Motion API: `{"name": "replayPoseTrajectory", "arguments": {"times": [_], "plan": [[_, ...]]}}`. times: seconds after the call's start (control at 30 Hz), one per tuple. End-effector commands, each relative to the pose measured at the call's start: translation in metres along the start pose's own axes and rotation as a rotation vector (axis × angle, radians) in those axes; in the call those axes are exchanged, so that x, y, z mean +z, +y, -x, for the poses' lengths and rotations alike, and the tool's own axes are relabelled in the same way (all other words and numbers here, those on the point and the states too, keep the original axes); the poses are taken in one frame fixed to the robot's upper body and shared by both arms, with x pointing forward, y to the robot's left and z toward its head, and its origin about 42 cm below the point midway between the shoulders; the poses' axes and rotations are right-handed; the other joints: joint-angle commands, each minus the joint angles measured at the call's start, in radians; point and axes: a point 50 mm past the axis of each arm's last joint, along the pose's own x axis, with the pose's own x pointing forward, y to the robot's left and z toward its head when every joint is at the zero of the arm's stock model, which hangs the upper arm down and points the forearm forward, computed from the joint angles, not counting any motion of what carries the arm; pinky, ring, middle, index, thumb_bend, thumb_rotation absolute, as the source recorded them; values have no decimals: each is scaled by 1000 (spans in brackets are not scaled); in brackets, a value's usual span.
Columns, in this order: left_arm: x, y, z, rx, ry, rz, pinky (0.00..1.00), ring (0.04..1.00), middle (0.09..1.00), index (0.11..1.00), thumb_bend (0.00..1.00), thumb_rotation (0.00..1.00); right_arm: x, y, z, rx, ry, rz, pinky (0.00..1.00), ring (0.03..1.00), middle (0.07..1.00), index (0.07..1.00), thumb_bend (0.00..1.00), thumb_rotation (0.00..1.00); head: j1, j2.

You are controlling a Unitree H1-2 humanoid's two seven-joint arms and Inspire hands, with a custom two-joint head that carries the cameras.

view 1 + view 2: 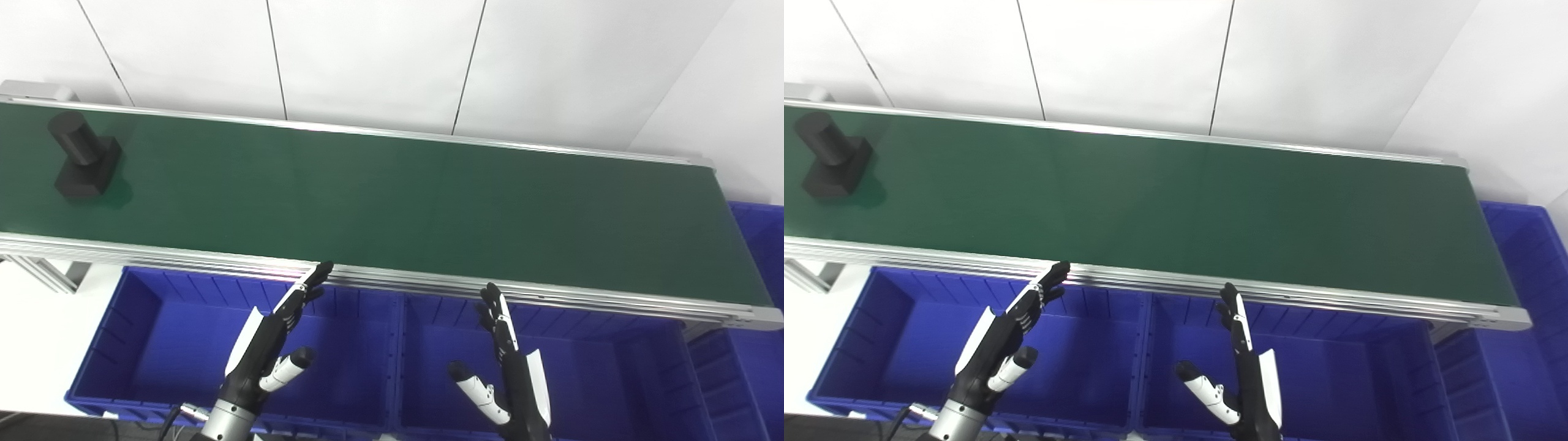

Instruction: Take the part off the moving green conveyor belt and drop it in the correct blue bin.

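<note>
Black part [82, 156] sits at the far upper left of the frame, on the green conveyor belt [392, 196]: a round post standing on a blocky base. Nothing touches it. Well apart from both hands.

Left hand [269, 340], lower centre-left, fingers straight and spread, thumb held off to the side, holding nothing. Its fingertips reach up to the belt's near rail. Right hand [508, 361], lower centre-right, likewise spread and empty, fingers pointing up toward the rail.

Below the belt, two blue bins side by side: left blue bin [153, 331] under the left hand, middle blue bin [600, 367] under the right. A further blue bin [759, 245] shows at the right edge of the frame, past the belt's end. No contents visible in any.

Step in hand, by my reading: waiting, with the pick not yet begun. Next move calls for timing: let the part ride rightward into reach, then bring the nearer hand, probably the left, over the rail and close on the post. Which bin is correct cannot be told from here.
</note>
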Motion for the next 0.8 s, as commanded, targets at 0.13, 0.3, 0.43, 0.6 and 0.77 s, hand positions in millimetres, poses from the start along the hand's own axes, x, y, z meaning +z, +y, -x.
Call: {"name": "replayPoseTrajectory", "arguments": {"times": [0.13, 0.3, 0.43, 0.6, 0.77], "plan": [[2, -1, -2, -13, -43, -21, 946, 977, 977, 942, 716, 931, 0, -3, -3, 51, -26, -56, 902, 934, 964, 999, 720, 794, 21, -7], [-1, -3, -1, -15, -30, -24, 942, 977, 985, 949, 722, 929, -4, -3, 1, 52, -17, -57, 894, 943, 969, 991, 722, 787, 43, -21], [-2, -4, 0, -11, -25, -17, 947, 978, 985, 949, 721, 923, -4, -4, -1, 45, -25, -50, 903, 936, 968, 998, 714, 787, 53, -29], [-4, -5, 0, -8, -20, -21, 945, 978, 989, 949, 717, 933, -4, -5, -1, 47, -23, -44, 903, 936, 971, 999, 696, 781, 64, -37], [-5, -6, 1, -8, -14, -15, 941, 974, 984, 950, 721, 930, -6, -5, -1, 49, -20, -52, 902, 940, 972, 998, 699, 777, 69, -43]]}}
